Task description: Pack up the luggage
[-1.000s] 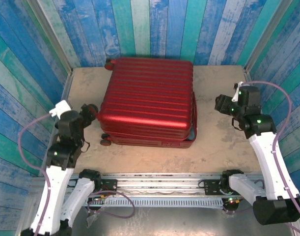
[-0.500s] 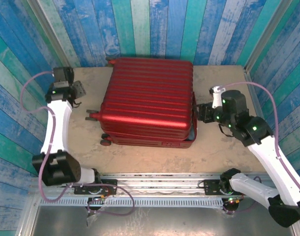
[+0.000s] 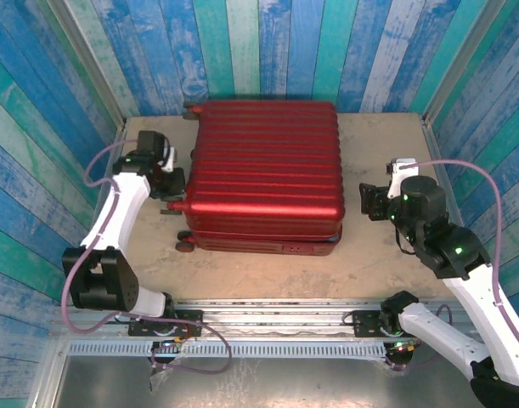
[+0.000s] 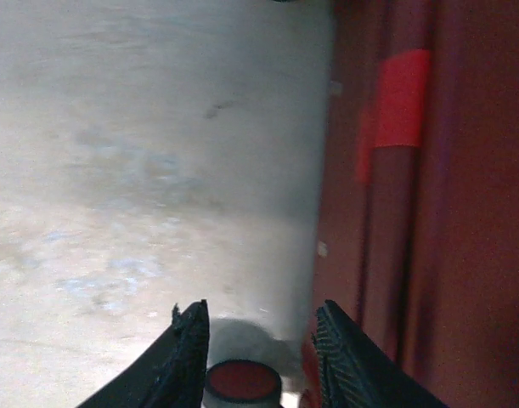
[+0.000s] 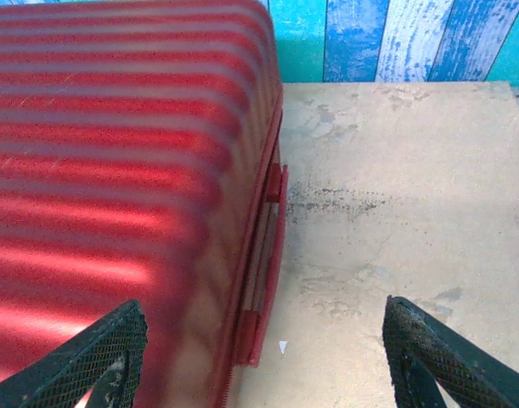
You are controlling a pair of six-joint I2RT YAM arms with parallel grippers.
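Scuffed beige table (image 3: 386, 255); red luggage (image 3: 263, 170) lying flat, mid-table.

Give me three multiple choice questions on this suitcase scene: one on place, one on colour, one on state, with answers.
1. Where does the dark-red ribbed hard-shell suitcase lie?
A. Flat on the beige table, between the left gripper and right gripper
B. On the floor
C. Hanging from a gripper
2. What colour are the wooden wall planks?
A. Yellow
B. Blue and teal
C. White
3. What state is the suitcase in?
A. Wide open
B. Lid removed
C. Closed
Answers: 1 A, a gripper stands either side; 2 B, painted stripes surround the table; 3 C, the lid is down.
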